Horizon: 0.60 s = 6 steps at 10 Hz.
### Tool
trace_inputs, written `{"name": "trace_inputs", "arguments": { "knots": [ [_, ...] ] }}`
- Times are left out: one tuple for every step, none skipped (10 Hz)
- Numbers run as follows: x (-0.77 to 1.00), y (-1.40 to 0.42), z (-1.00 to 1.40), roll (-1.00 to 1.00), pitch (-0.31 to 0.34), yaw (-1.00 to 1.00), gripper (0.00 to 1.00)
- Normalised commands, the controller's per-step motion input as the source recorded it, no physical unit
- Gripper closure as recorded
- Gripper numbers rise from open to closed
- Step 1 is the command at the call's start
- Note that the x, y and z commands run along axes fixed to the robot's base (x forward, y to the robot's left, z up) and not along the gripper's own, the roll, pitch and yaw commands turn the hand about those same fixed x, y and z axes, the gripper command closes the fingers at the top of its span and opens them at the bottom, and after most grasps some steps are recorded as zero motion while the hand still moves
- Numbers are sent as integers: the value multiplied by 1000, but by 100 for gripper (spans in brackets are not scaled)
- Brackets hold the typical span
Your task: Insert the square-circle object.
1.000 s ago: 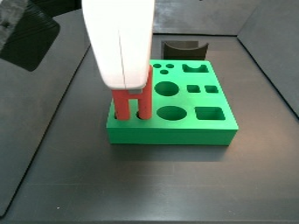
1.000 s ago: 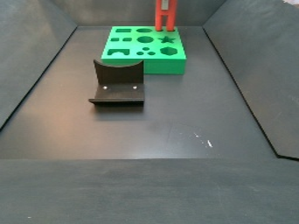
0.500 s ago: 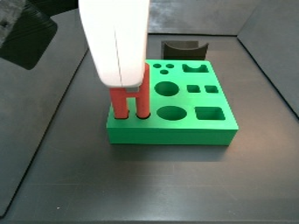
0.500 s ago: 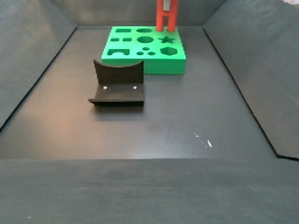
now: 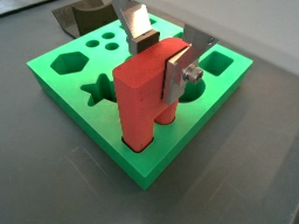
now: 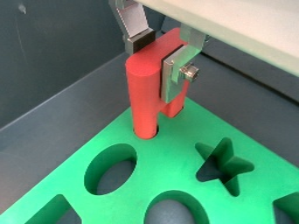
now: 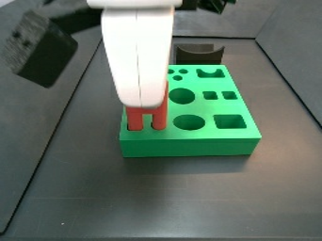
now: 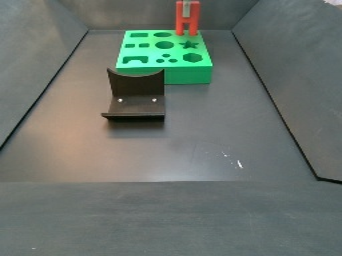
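A: Where is the red block [image 5: 146,96] right now?

B: Clamped in the gripper [image 5: 163,54], standing upright. Its two prongs go down into holes at a corner of the green board [image 5: 70,87], directly under the gripper. In both wrist views the silver fingers [image 6: 179,73] press on opposite faces of the block's upper part, so the gripper is closed on it.

A: How far in are the prongs?

B: In a wrist view the round prong [image 6: 142,105] has its foot inside a round hole. In a side view both prongs [image 7: 143,119] meet the board's top, with most of the block above the surface, its upper part hidden behind the white gripper body [image 7: 136,52].

A: What else is in the board?

B: Nothing that I can see. The star hole [image 6: 225,163], the round and oval holes and the hexagon hole [image 5: 70,62] beside the gripper all look bare.

A: Does any view show more than the others?

B: A side view takes in the dark bracket fixture [image 8: 135,96] on the floor, well apart from the gripper, and the block's upper part [image 8: 187,18] at the frame edge. Another side view shows a dark curved block [image 7: 199,51] beyond the board, away from the gripper
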Motion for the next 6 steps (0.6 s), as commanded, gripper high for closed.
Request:
{"name": "trace_inputs", "arguments": {
  "knots": [
    [9,9,-300,0,0,0,100],
    [20,14,-309,-27,-9,0,100],
    [54,0,-249,-33,0,0,100],
    [71,0,-231,-31,0,0,100],
    [54,0,-269,-6,0,0,100],
    [37,0,-254,0,0,0,100]
  ]
}}
